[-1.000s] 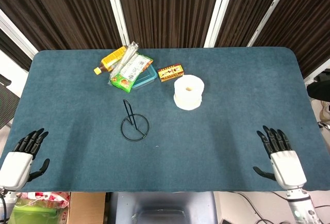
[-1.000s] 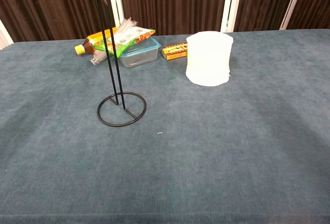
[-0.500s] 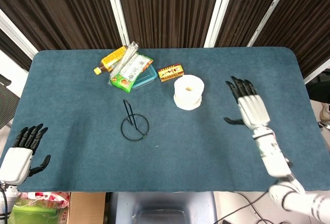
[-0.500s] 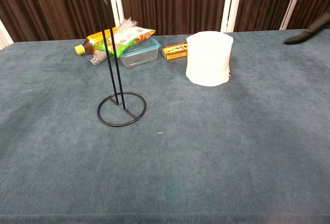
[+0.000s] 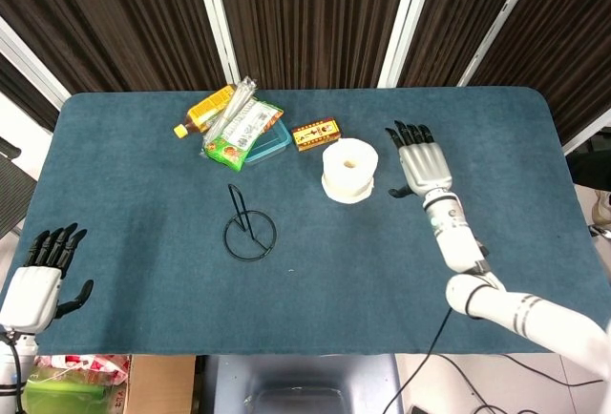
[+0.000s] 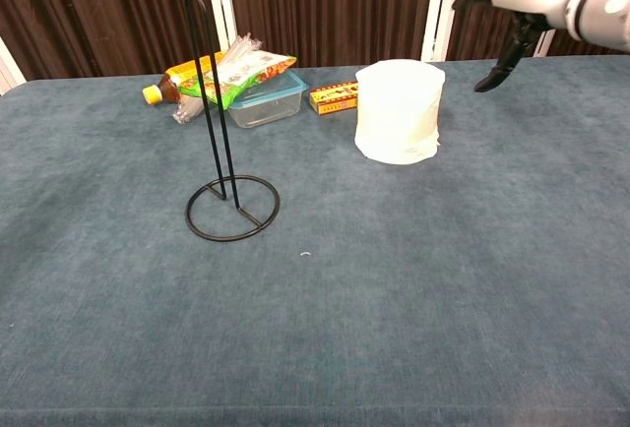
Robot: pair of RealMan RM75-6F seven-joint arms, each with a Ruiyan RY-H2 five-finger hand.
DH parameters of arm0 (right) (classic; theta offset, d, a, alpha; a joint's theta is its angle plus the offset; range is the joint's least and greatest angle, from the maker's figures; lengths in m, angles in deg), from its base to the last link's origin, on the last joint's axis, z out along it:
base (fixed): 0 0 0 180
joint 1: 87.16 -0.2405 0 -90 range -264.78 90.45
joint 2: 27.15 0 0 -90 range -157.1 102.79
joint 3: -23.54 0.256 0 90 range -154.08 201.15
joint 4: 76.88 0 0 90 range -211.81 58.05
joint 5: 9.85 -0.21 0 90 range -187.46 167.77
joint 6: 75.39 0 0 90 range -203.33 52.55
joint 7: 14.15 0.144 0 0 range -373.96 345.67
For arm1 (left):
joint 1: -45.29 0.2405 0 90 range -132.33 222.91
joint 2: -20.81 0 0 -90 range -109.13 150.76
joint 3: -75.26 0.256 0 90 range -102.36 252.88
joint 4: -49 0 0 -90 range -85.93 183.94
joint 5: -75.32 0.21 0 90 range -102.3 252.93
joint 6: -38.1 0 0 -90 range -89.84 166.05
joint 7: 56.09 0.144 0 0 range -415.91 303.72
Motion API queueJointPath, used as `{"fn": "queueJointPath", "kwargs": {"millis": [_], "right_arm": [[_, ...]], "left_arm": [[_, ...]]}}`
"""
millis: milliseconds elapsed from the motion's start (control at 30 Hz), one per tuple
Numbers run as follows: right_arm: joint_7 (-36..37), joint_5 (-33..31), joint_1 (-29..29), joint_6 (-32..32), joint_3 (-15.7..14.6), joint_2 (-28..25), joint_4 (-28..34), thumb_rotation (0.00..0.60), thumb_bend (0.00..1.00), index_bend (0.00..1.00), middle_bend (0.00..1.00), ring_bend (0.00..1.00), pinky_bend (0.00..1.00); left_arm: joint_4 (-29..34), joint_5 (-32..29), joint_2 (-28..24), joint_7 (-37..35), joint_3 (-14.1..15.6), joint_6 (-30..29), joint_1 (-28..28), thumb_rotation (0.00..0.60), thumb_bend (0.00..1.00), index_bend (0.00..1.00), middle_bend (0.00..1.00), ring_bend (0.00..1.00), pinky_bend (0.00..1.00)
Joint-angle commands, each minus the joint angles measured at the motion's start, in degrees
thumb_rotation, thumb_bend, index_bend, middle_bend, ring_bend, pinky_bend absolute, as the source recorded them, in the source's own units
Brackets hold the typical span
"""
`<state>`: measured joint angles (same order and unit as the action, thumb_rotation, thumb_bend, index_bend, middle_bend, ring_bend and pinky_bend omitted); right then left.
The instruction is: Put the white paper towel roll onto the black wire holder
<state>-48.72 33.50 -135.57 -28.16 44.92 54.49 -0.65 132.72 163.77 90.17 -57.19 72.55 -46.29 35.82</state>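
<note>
white roll (image 5: 349,171) untouched — right hand (image 5: 421,165) spread, empty, beside it.

At the far side of the blue cloth-covered table (image 5: 134,242) lie a yellow-capped bottle (image 5: 202,112), a green snack packet (image 5: 244,133) atop a clear container (image 5: 271,143), and what looks like a small printed box (image 5: 317,134)

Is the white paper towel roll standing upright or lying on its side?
Upright. The white paper towel roll stands on its flat end on the table; the head view shows its core hole facing up, and the chest view shows its straight sides.
</note>
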Motion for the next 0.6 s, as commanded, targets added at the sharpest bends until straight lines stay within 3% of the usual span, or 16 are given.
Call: {"fn": "queueJointPath", "kwargs": {"millis": [33, 233, 600], "right_arm": [[-1.79, -2.61, -2.58, -1.23, -1.16, 2.3, -2.89, 0.6, 0.05, 0.0, 0.0, 0.0, 0.0], [-1.49, -4.63, -5.16, -2.33, -2.65, 5.66, -7.02, 0.6, 0.05, 0.0, 0.0, 0.0, 0.0], [2.71, -3.14, -9.98, -5.52, -3.19, 14.96, -21.03, 0.6, 0.05, 0.0, 0.0, 0.0, 0.0]], "left_arm": [[0.15, -0.32, 0.1, 0.17, -0.22, 0.12, -0.11, 0.6, 0.39, 0.0, 0.0, 0.01, 0.03], [0.36, -0.97, 0.14, 0.44, -0.52, 0.64, -0.38, 0.6, 0.39, 0.0, 0.0, 0.01, 0.03], [0.56, -2.36, 0.41, 1.48, -0.86, 2.12, -0.96, 0.6, 0.39, 0.0, 0.0, 0.02, 0.04]]}}
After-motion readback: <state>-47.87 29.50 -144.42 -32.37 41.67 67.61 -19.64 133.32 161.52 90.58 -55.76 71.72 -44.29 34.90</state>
